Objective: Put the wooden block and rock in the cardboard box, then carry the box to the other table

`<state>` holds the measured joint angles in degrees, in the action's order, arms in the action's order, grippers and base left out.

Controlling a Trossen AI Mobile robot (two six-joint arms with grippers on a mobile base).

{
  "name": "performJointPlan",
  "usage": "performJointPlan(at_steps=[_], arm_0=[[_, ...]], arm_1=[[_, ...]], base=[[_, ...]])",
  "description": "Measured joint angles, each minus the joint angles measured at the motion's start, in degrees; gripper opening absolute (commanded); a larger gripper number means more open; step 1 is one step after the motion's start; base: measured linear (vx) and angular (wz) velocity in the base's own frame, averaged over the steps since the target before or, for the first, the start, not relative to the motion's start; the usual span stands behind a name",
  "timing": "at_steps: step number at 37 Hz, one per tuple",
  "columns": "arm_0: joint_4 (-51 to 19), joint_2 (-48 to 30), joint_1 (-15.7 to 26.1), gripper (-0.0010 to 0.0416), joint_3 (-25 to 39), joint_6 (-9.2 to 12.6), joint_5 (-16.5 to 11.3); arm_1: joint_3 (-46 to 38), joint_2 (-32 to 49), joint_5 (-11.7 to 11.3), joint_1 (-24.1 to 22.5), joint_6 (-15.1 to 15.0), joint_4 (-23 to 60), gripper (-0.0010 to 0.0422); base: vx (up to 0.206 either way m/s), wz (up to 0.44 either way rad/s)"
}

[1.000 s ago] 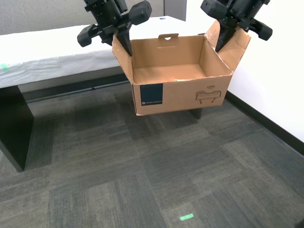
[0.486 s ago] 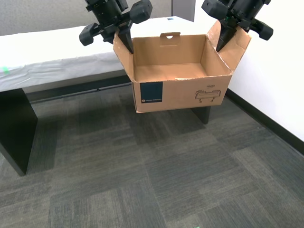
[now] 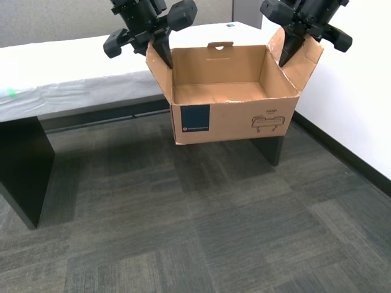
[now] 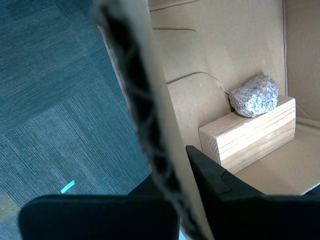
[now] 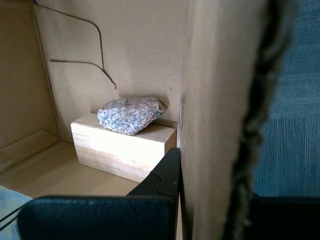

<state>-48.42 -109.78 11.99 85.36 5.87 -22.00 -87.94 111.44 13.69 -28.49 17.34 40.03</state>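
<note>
- The box (image 3: 235, 113) hangs in the air over dark carpet (image 3: 183, 232), in front of the table (image 3: 55, 73) with the white sheet. Its front face carries a dark blue label square (image 3: 195, 120) with small white writing too fine to read, and a line drawing (image 3: 267, 124) under the word "HAND".
- Inside the box — seen in both wrist views — the block (image 5: 122, 147) lies on the floor against a wall, and the rock (image 5: 131, 115) rests on top of it, touching it.
- My first gripper (image 5: 210, 165) is clamped on a side flap: one finger (image 5: 162, 177) presses the flap's inner face, the other is hidden behind the cardboard.
- My second gripper (image 4: 172, 187) pinches the opposite flap the same way, with one finger (image 4: 210, 175) inside the box against the flap.
- In the exterior view the two arms grip the flaps at about 11 and 1 o'clock of the box; a green tape mark (image 3: 8, 93) sits on the sheet at 9 o'clock.
</note>
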Motion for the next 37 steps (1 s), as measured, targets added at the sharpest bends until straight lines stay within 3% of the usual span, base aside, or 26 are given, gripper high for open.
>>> performJointPlan(at_steps=[37], arm_0=[[-0.28, 0.0, 0.11, -0.0001, 0.0, 0.0, -0.02]], arm_1=[[0.0, 0.0, 0.0, -0.02, 0.55, 1.88, -0.0001]], base=[[0.116, 0.166]])
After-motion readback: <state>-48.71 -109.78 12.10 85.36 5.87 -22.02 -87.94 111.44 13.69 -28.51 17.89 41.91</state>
